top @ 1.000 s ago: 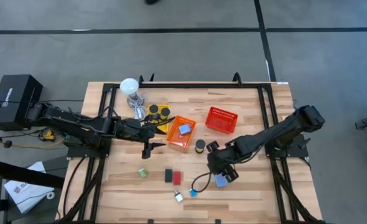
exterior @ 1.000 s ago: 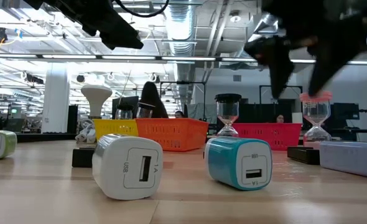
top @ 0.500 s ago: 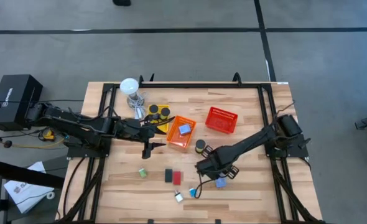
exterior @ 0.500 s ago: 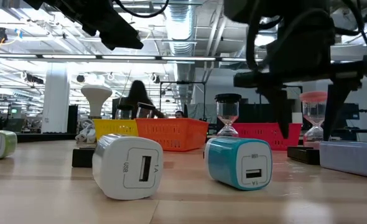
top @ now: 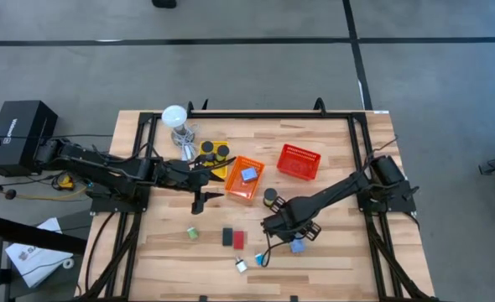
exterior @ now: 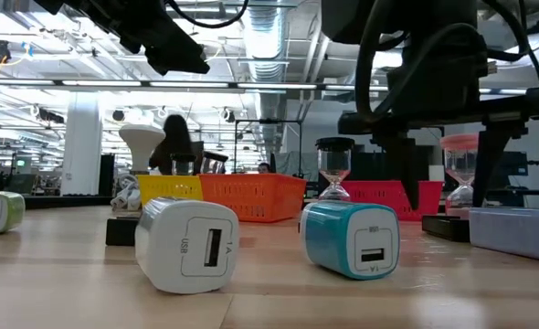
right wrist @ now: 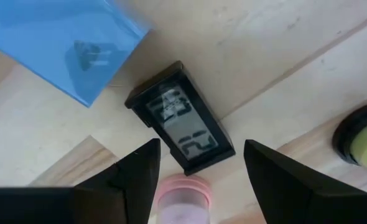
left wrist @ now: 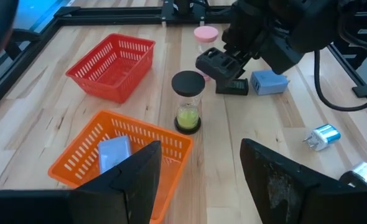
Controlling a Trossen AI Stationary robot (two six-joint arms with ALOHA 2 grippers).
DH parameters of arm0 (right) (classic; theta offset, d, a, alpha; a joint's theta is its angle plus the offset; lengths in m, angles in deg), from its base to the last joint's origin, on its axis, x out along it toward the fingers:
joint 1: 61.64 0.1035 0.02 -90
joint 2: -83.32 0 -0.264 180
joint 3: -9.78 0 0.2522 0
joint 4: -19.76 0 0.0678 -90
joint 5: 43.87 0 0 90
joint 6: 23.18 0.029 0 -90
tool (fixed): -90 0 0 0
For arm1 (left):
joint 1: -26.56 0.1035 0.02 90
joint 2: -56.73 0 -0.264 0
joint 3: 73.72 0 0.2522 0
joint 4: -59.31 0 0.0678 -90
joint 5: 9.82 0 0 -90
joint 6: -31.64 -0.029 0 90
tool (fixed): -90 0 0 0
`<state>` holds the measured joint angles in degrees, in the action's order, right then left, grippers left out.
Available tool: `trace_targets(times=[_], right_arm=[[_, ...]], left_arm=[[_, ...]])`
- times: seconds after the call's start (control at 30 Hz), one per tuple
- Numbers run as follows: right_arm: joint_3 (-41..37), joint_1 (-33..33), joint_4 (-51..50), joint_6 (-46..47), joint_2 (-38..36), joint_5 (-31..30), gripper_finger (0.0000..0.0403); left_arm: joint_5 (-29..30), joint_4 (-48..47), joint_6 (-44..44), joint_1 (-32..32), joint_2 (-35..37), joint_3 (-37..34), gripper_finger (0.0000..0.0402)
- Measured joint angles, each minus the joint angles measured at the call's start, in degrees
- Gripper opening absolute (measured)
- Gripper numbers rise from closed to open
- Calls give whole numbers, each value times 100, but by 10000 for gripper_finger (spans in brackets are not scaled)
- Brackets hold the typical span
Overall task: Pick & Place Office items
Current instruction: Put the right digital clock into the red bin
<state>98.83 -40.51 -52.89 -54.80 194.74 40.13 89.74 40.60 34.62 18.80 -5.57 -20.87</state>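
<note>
My right gripper (top: 283, 226) is open and points down over the table's middle. Its fingers stand on either side of a black digital clock, which lies on the table and also shows in the low view (exterior: 461, 174); I see no touch. Beside the clock are a pink-topped hourglass and a light-blue block (right wrist: 65, 50). A black-topped hourglass with green sand (left wrist: 188, 102) stands nearby. My left gripper (top: 200, 201) is open and empty, raised left of the orange basket (top: 244, 179), which holds a blue block (left wrist: 114, 151).
The red basket (top: 299, 161) and the yellow basket (top: 214, 155) stand at the back, with a white round-headed stand (top: 174, 117) at the far left. Black and red flat rectangles (top: 231, 239), a green cube (top: 193, 233), and white (exterior: 187, 245) and teal (exterior: 352, 238) chargers lie toward the near edge.
My right gripper has moved only a little across the table. It has come down and turned until its fingers point straight down around the black digital clock. It has stayed open. A person in the room behind has walked leftward.
</note>
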Motion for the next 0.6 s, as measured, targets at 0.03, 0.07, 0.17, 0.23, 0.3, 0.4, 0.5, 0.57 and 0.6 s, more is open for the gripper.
trace_targets(times=[0.03, 0.07, 0.17, 0.23, 0.3, 0.4, 0.5, 0.57, 0.6], right_arm=[[0, 16, -1, 9, -2, 0, 223], [0, 36, -3, 12, -3, 4, 223], [-17, 104, -13, 9, -4, 15, 223], [-102, 115, 17, 6, -9, 15, 223], [-212, 115, 26, -42, -9, -2, 223], [-291, 115, 244, -210, -20, -177, 223], [-313, 136, 464, -448, -13, -326, 223], [-310, 139, 621, -563, -13, -337, 223], [-310, 137, 609, -572, -13, -335, 223]], left_arm=[[0, -2, -1, 1, 0, 0, 213], [0, 0, -1, 1, 0, 0, 213], [0, 0, -3, 1, 0, 0, 213], [0, 1, -4, 1, 0, 0, 213], [0, 2, 0, 1, 0, 0, 213], [0, 2, 69, 1, 0, 0, 213], [0, 4, 78, 0, 0, 0, 213], [0, 7, 84, 0, 0, 0, 213], [0, 7, 88, 1, 0, 0, 213]])
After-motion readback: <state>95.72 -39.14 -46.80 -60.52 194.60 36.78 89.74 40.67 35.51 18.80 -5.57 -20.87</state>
